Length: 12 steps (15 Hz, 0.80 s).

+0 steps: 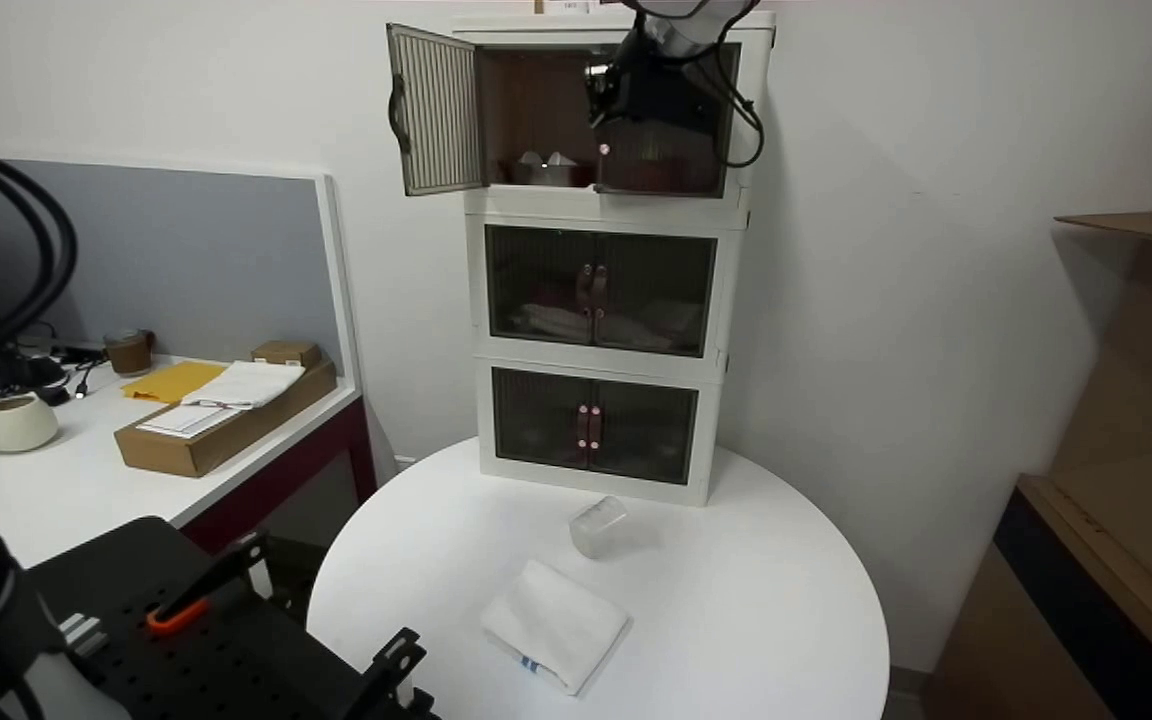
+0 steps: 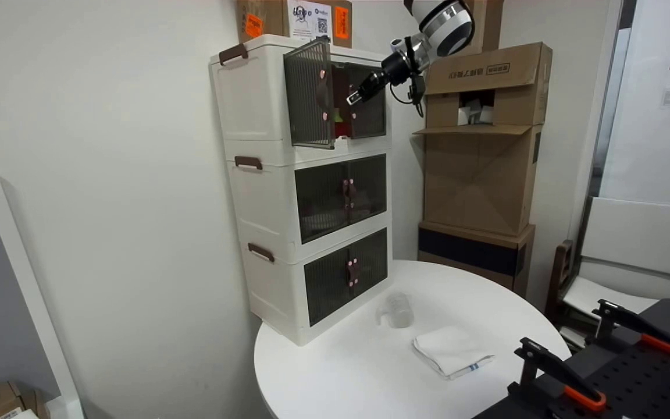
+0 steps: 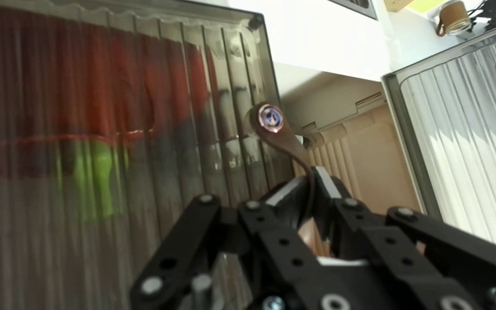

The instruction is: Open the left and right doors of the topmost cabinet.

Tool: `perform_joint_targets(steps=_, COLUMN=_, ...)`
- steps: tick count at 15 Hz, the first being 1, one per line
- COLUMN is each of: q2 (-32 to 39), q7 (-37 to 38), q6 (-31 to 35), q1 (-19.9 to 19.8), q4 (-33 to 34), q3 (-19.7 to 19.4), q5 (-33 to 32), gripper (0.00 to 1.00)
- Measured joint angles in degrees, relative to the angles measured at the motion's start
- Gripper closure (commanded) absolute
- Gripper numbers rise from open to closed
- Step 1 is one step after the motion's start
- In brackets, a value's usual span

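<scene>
The topmost cabinet [image 1: 536, 203] is the upper tier of the white stack, also in an exterior view [image 2: 250, 96]. Its left door [image 1: 441, 115] stands swung wide open; it also shows in an exterior view [image 2: 306, 102] and at the right of the wrist view [image 3: 467, 142]. The right door [image 1: 671, 165] looks shut or nearly so, also in an exterior view [image 2: 373, 113]. In the wrist view my gripper [image 3: 310, 185] has its fingertips closed around the right door's brown strap handle [image 3: 286, 140]. The gripper also shows in both exterior views [image 1: 600, 98] [image 2: 355, 98]. The handle's upper end is in view.
Two lower tiers [image 1: 601, 362] with shut doors stand below, on a round white table [image 1: 736, 620]. A clear cup [image 1: 596, 527] and a folded white cloth [image 1: 556, 625] lie on it. Cardboard boxes [image 2: 474, 174] stand beside the cabinet. Red and green items [image 3: 97, 172] show behind the right door.
</scene>
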Motion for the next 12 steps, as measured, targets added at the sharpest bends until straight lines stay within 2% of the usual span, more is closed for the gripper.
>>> perform_joint_targets(steps=8, q2=-3.29, q7=-0.13, q6=-1.16, q1=-1.52, q4=-4.41, q3=-0.05, q5=0.46, gripper=0.95)
perform_joint_targets(steps=9, q2=-4.05, q7=-0.18, q6=-1.56, q1=-1.94, q4=-5.40, q3=-0.13, q5=0.53, gripper=0.73)
perform_joint_targets(steps=11, q2=-5.45, q7=-0.19, q6=-2.23, q1=-2.66, q4=-7.29, q3=-0.46, q5=0.65, gripper=0.61)
perform_joint_targets(steps=12, q2=-6.09, q7=-0.19, q6=-2.33, q1=-2.93, q4=-8.02, q3=-0.62, q5=0.99, gripper=0.52)
